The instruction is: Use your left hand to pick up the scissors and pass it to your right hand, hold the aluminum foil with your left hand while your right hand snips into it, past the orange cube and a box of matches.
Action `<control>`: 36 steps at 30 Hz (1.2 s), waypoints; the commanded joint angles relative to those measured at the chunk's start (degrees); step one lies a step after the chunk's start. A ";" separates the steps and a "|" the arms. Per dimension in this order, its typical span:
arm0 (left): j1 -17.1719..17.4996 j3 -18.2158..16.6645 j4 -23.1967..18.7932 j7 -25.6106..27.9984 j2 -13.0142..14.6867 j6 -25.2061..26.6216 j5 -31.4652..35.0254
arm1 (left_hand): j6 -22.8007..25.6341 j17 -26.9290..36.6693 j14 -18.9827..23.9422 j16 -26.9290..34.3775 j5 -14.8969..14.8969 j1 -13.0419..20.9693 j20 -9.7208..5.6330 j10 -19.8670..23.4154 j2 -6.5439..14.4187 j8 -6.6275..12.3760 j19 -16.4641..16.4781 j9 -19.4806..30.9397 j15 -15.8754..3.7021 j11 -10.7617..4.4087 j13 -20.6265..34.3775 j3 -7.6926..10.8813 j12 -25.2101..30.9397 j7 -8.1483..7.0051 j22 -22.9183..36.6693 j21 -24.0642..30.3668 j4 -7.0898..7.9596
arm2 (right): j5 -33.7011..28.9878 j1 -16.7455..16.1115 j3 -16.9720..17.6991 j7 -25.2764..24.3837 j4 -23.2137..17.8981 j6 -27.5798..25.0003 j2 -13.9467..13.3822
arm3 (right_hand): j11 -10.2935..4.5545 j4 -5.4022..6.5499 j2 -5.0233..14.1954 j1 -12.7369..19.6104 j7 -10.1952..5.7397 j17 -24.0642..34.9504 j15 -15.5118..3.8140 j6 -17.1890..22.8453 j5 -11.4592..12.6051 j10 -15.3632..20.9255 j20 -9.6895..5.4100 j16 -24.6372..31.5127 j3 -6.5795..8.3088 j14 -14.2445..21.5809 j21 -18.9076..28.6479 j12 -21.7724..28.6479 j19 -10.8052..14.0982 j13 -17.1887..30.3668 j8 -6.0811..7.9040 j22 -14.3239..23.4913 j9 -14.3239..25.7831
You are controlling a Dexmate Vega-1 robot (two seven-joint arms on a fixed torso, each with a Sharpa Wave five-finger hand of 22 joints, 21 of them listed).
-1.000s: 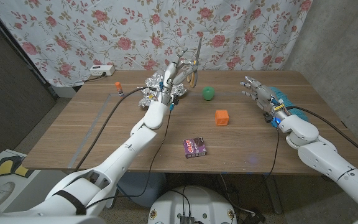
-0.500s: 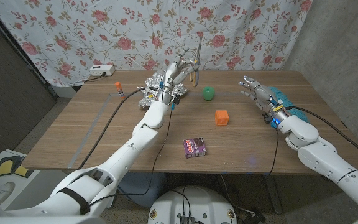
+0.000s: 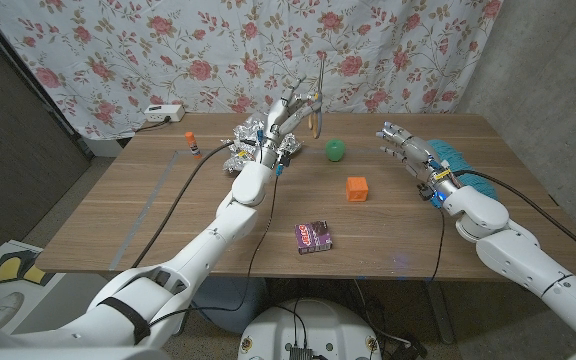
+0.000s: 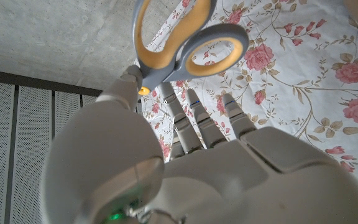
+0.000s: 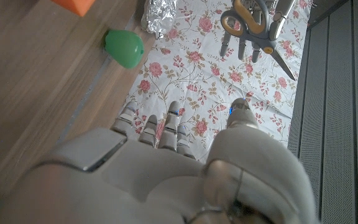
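Nearest, box of matches (image 3: 313, 237) lies on the bench (image 3: 168, 235) at about 7 o'clock of the orange cube (image 3: 357, 188), well apart from both arms. Right robot hand (image 3: 406, 147) sits at 3 o'clock of the cube, raised above the bench, fingers spread, holding nothing. Green ball (image 3: 337, 150) is at 11 o'clock of the cube. Left robot hand (image 3: 286, 118) is lifted above the crumpled aluminum foil (image 3: 251, 140) at the far side, gripping the scissors (image 3: 316, 98) by the orange handles, blades pointing up against the floral curtain (image 3: 218, 50). Foil rests on the bench beneath that hand. Teal brush (image 3: 463, 165) lies beside the right forearm.
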 commanded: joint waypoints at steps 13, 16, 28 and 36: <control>0.28 -0.12 0.61 -2.35 -0.77 -1.22 -2.56 | 0.46 0.18 -1.16 0.30 0.52 0.71 0.18 0.02 0.96 -0.16 -0.11 0.14 -0.76 -0.46 6.59 -0.09 0.29 -0.02 0.21 0.08 0.15 | -0.18 -0.46 -0.41 1.16 -1.97 0.93 0.43 | -0.91 -0.08 -0.31 1.97 -0.78 -0.02 -0.38 -0.67 0.76 0.04 -0.14 0.15 1.04 -0.12 0.31 0.10 0.36 0.62 0.29 0.09 0.19; 0.24 -0.13 1.28 -4.05 -1.23 -1.71 -4.94 | 0.57 0.10 -1.08 0.21 0.57 0.71 0.09 -0.01 0.94 -0.13 -0.11 0.14 -0.71 -0.47 6.51 -0.03 0.26 -0.03 0.22 0.09 0.16 | -0.21 -0.37 -0.56 1.23 -2.29 0.63 0.37 | -0.71 -0.04 -0.42 2.14 -0.76 -0.03 -0.36 -0.66 0.82 -0.07 -0.13 0.14 1.14 -0.15 0.31 0.02 0.37 0.71 0.30 0.09 0.19; -0.65 0.52 3.80 -7.79 -2.43 -3.12 -8.48 | 0.64 0.13 -1.08 0.14 0.64 0.80 0.13 0.03 1.06 -0.14 -0.10 0.14 -0.83 -0.47 6.41 -0.09 0.30 0.03 0.22 0.13 0.24 | -0.93 -0.29 -0.81 0.82 -4.41 -1.37 -0.69 | 0.02 0.79 -1.03 2.61 -3.53 0.03 1.14 3.87 1.20 -1.10 -0.14 0.19 1.74 -0.26 0.39 -0.65 0.74 1.78 1.83 0.13 0.42; -1.50 1.15 5.66 -10.42 -3.28 -4.05 -10.71 | 0.50 0.15 -1.18 0.05 0.71 0.89 0.17 -0.04 1.06 -0.21 -0.21 0.14 -0.86 -0.48 6.30 -0.18 0.27 -0.01 0.23 0.11 0.22 | -1.04 0.27 -1.19 0.72 -5.28 -3.29 -1.29 | 2.17 1.36 -1.32 2.36 -6.44 -0.02 3.35 16.21 1.39 -2.35 -0.01 -0.04 2.45 -0.64 0.36 -1.45 1.42 3.11 5.67 0.15 1.20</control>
